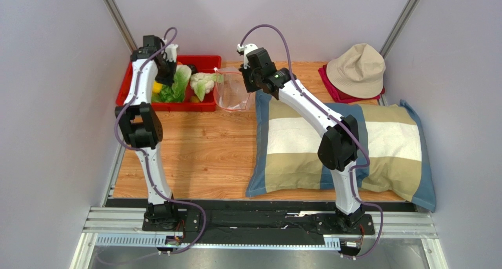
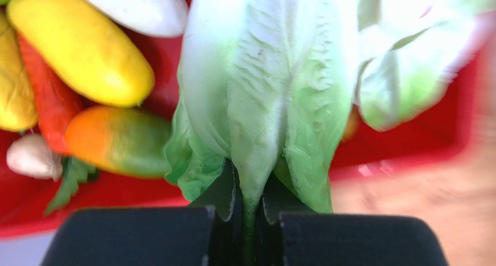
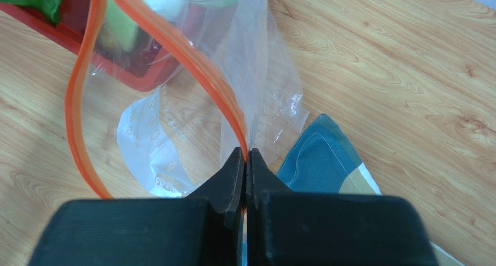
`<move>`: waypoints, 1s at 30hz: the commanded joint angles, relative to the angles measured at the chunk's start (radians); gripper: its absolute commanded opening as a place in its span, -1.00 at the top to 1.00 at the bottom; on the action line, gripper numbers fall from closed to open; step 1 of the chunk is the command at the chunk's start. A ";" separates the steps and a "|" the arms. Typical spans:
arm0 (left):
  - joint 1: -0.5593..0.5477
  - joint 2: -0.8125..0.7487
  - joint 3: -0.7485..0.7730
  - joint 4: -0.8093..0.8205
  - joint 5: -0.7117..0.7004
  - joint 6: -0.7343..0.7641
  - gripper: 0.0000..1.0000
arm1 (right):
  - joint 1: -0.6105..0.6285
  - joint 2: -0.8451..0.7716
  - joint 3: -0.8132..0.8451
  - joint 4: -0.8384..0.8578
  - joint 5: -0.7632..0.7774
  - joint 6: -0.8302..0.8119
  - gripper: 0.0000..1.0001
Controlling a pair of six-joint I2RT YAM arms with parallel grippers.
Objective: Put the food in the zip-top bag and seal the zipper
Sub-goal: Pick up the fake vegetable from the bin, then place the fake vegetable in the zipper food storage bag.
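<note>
My left gripper [image 2: 249, 187] is shut on the green leaf end of a leafy green lettuce [image 2: 268, 91], over the red tray [image 1: 171, 106]. In the top view the lettuce [image 1: 180, 81] hangs by the left gripper [image 1: 166, 75]. Other food lies in the tray: a yellow pepper [image 2: 75, 45], an orange-green piece [image 2: 119, 139], a white piece [image 2: 137, 7] and a cauliflower [image 1: 203, 84]. My right gripper [image 3: 247, 156] is shut on the orange-red zipper [image 3: 78, 109] of the clear zip-top bag [image 1: 231, 92], holding its mouth open beside the tray. The bag's white label [image 3: 148, 144] faces the table.
A checked pillow [image 1: 377, 148] covers the right half of the wooden table, its corner [image 3: 323, 161] just under my right gripper. A beige hat [image 1: 357, 69] on a red cloth sits at the back right. Grey walls close in both sides.
</note>
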 commanded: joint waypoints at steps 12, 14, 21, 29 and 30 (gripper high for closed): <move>0.087 -0.539 -0.140 -0.403 0.753 -0.092 1.00 | 0.003 0.016 0.018 0.158 -0.146 -0.034 1.00; 0.072 -0.570 -0.212 -0.443 0.796 -0.061 1.00 | 0.002 0.019 0.021 0.170 -0.149 -0.038 1.00; -0.040 -0.600 -0.388 -0.401 0.823 -0.086 1.00 | 0.009 0.008 0.041 0.184 -0.172 -0.051 1.00; -0.067 -0.520 -0.421 -0.301 0.783 -0.285 1.00 | 0.022 -0.108 -0.086 0.261 -0.215 -0.049 1.00; -0.074 -0.506 -0.418 -0.296 0.778 -0.299 1.00 | 0.029 -0.122 -0.103 0.273 -0.221 -0.049 1.00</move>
